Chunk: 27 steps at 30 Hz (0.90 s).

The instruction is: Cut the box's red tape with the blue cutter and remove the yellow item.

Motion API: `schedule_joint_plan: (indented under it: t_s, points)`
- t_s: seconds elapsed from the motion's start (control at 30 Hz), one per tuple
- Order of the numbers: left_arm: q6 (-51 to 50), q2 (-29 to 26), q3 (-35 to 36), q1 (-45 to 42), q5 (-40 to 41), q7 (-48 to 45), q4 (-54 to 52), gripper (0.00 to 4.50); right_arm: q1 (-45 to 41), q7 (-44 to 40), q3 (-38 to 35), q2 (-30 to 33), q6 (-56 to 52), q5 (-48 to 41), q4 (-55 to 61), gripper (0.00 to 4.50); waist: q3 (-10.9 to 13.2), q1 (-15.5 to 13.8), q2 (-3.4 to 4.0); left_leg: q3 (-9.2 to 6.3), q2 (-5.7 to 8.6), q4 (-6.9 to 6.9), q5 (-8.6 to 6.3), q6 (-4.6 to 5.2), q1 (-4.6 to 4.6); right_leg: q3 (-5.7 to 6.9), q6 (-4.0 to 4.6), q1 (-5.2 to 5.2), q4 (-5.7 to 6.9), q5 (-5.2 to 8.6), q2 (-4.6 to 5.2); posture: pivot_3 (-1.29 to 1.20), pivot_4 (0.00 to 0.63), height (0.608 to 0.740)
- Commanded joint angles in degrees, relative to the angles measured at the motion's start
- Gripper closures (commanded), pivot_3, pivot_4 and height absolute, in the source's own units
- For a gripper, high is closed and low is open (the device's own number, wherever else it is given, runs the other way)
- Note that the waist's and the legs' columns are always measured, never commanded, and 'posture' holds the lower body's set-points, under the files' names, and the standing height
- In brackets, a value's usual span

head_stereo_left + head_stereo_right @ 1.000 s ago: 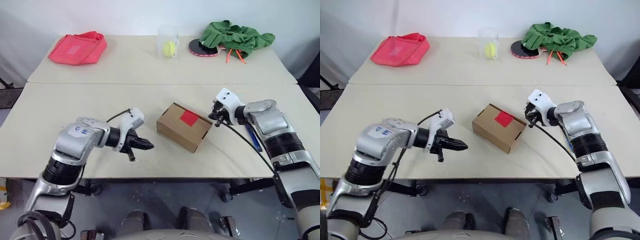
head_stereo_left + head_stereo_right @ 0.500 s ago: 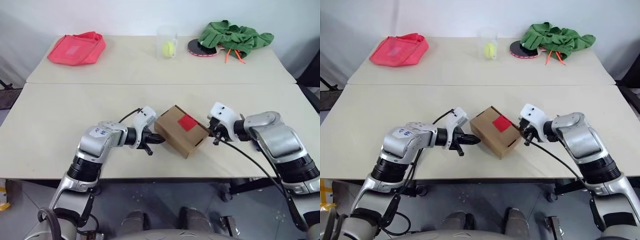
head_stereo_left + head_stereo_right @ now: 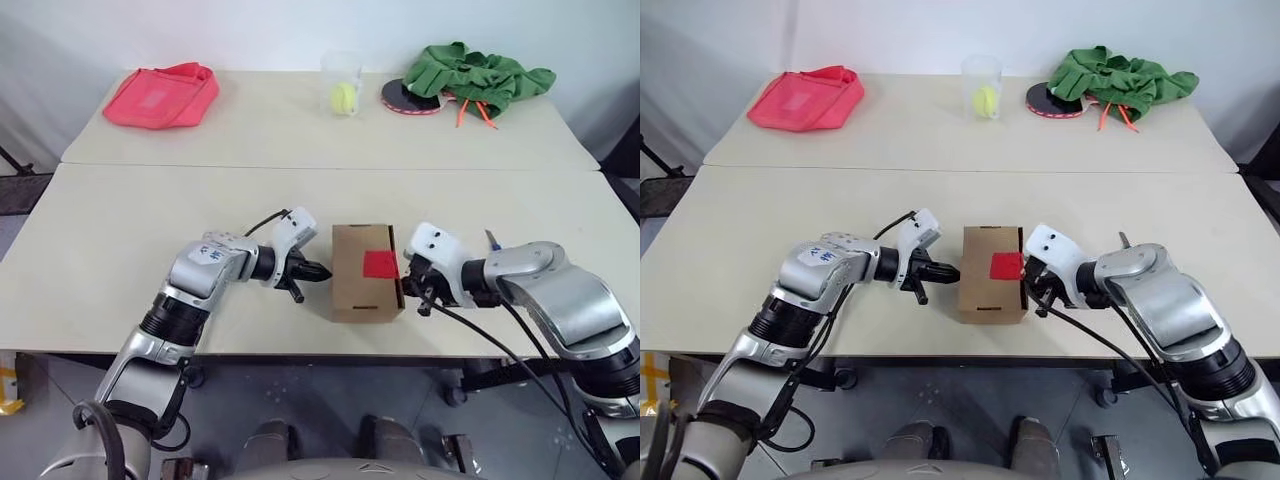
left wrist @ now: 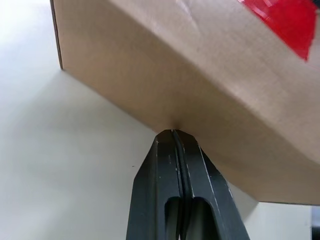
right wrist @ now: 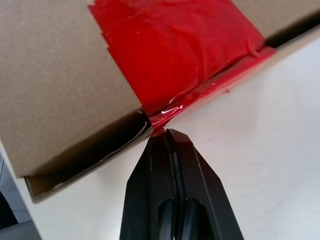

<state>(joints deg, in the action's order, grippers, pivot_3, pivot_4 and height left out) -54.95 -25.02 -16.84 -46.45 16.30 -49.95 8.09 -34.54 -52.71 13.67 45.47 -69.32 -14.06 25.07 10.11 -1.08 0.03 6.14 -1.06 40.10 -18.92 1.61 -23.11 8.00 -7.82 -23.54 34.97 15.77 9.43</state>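
Box (image 3: 365,271) sits near the front edge of the table (image 3: 150,210), between both grippers, red tape (image 3: 380,263) on its top right edge. Left gripper (image 3: 318,271), fingers pressed together and empty, touches its left wall. Right gripper (image 3: 408,285), likewise closed and empty, touches the taped edge.

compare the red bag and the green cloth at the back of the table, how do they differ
The red bag lies flat and smooth at the far left; the green cloth sits crumpled in a heap at the far right. The green cloth partly covers a dark round disc; the red bag covers nothing visible. Both are soft fabric.
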Motion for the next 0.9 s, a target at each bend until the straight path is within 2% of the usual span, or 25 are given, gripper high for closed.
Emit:
schedule_joint_plan:
  t_s: [0.03, 0.43, 0.53, 0.63, 0.8, 0.9]
  points:
    - [2.78, 1.01, -1.32, -1.87, -0.22, -2.29, 0.7, 4.5, 0.08, 1.79, -1.02, -0.26, 0.0, -1.51, 2.35, 4.48, 0.0, -0.1, 0.0, 0.03, 0.0, 0.0, 0.0, 0.0, 0.0, -0.02, 0.0, 0.0, 0.0, 0.0, 0.0, 0.0, 0.15, 0.74]
    - [8.88, 0.97, -2.03, -3.94, -3.83, -4.2, 6.91, 4.5, -0.74, 5.63, -0.95, -2.43, -0.99, -4.43, 2.58, 4.48, 0.01, -0.14, -0.01, 0.06, -0.01, -0.01, 0.0, 0.01, 0.0, -0.03, 0.0, -0.03, 0.02, 0.0, 0.0, 0.0, 0.15, 0.74]
    - [9.72, 0.21, -2.39, -3.83, -4.41, -5.45, 7.28, 4.5, 1.21, 6.03, 0.39, 0.4, 0.66, -3.2, 2.82, 4.48, 0.01, -0.18, -0.01, 0.08, -0.01, -0.01, 0.0, 0.01, 0.0, -0.03, 0.0, -0.04, 0.01, 0.0, 0.0, 0.0, 0.15, 0.74]
    - [9.96, -1.85, -3.01, -3.33, -4.78, -7.71, 5.83, 4.5, 2.17, 6.3, -0.21, 3.13, 2.64, -2.26, 2.16, 4.48, 0.04, -0.29, -0.06, 0.06, 0.01, -0.01, 0.0, 0.02, -0.02, -0.03, 0.0, -0.04, -0.01, 0.0, 0.0, 0.0, 0.15, 0.74]
    - [12.51, -8.74, -2.17, -3.67, -5.33, -12.86, 5.5, 4.5, 1.67, 5.82, -3.44, 9.53, 6.82, -0.86, -0.75, 4.48, 0.04, -0.07, -0.07, 0.13, -0.02, -0.03, 0.0, 0.02, -0.04, -0.07, 0.0, -0.12, -0.01, 0.0, 0.0, 0.0, 0.15, 0.74]
    - [14.74, -11.83, -1.68, -5.02, -5.51, -15.76, 6.21, 4.5, 1.15, 6.16, -5.59, 11.13, 7.72, -0.87, -1.53, 4.48, 0.04, 0.06, -0.07, 0.2, -0.05, -0.07, 0.0, 0.02, -0.03, -0.11, 0.0, -0.16, 0.0, 0.0, -0.02, 0.0, 0.15, 0.74]
